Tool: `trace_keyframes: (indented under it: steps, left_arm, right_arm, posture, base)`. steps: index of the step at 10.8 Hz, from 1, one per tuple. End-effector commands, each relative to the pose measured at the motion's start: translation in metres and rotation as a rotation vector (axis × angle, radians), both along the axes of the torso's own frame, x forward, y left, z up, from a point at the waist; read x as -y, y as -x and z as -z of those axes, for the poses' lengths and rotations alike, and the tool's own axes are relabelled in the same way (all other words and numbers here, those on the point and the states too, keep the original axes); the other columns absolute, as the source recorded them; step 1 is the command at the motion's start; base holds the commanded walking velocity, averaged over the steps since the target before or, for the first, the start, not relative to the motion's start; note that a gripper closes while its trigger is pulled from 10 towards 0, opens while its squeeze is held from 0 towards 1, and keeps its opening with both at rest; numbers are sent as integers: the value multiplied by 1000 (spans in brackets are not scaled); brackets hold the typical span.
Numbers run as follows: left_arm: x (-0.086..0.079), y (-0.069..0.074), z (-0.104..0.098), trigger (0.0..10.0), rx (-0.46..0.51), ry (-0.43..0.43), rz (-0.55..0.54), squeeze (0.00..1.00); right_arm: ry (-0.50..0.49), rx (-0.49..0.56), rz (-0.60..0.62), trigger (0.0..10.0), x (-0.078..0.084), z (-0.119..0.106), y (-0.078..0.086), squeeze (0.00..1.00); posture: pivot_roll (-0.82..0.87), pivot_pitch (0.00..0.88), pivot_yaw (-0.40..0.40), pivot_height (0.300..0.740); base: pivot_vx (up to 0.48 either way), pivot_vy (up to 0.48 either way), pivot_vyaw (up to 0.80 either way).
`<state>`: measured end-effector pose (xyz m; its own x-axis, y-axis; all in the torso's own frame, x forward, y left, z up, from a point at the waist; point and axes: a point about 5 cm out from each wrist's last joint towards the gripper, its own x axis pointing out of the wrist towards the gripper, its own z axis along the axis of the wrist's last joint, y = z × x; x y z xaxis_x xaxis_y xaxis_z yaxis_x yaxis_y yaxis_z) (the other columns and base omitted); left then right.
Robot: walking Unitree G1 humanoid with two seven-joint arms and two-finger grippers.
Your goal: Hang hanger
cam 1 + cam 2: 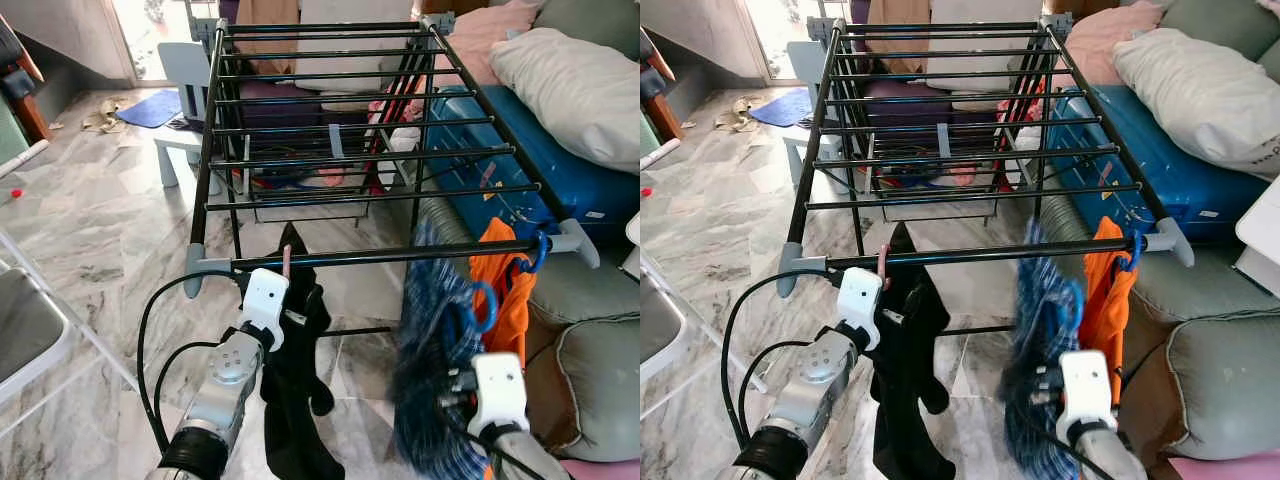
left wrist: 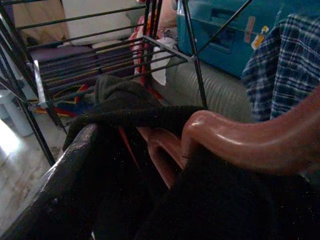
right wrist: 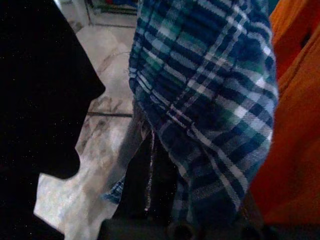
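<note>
A black drying rack (image 1: 350, 110) stands before me, its nearest rail (image 1: 400, 254) crossing the view. My left gripper (image 1: 287, 300) is just below that rail's left part, shut on a pink hanger (image 2: 235, 142) that carries a black garment (image 1: 300, 400). The pink hook (image 1: 287, 262) touches the rail. My right gripper (image 1: 457, 388) is lower on the right, shut on a blue hanger (image 1: 482, 305) with a blue plaid shirt (image 1: 430, 350), which is blurred. An orange garment (image 1: 505, 285) hangs from the rail's right end on another blue hanger (image 1: 538, 252).
A blue suitcase (image 1: 520, 150) with pillows (image 1: 570, 80) on it lies right of the rack, and grey cushions (image 1: 590, 370) are at the near right. A folding chair (image 1: 30, 330) is at the left. A pale stool (image 1: 185, 70) stands left of the rack. Marble floor (image 1: 100, 220) surrounds it.
</note>
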<state>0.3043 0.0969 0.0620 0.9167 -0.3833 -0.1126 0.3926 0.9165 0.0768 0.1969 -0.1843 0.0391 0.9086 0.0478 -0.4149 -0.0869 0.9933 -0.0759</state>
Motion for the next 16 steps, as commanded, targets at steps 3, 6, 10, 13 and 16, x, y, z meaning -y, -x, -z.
trace_keyframes:
  steps: [3,6,10,13,16]
  left_arm:
    - [-1,-2,3,10000,-18,-33,-16,0]
    - [-1,-3,4,10000,-18,-41,-26,0]
    - [0,-5,4,10000,-21,-45,-25,0]
    - [-1,-5,5,10000,-21,-49,-28,0]
    - [0,-5,6,10000,-23,-53,-26,0]
  right_arm:
    - [23,18,-22,10000,-3,-8,-6,0]
    - [27,7,-36,10000,-6,-6,-7,0]
    - [35,2,-43,10000,-9,-4,-7,0]
    - [40,-4,-55,10000,-10,-3,-9,0]
    - [46,-7,-57,10000,-8,-3,-9,0]
  posture:
    - [-2,0,-24,740]
    - [0,0,-23,740]
    - [1,0,-24,740]
    - [6,0,-29,740]
    - [6,0,-30,740]
  base:
    - [-81,0,0]
    - [-308,0,0]
    - [-343,0,0]
    - [-360,0,0]
    - [-358,0,0]
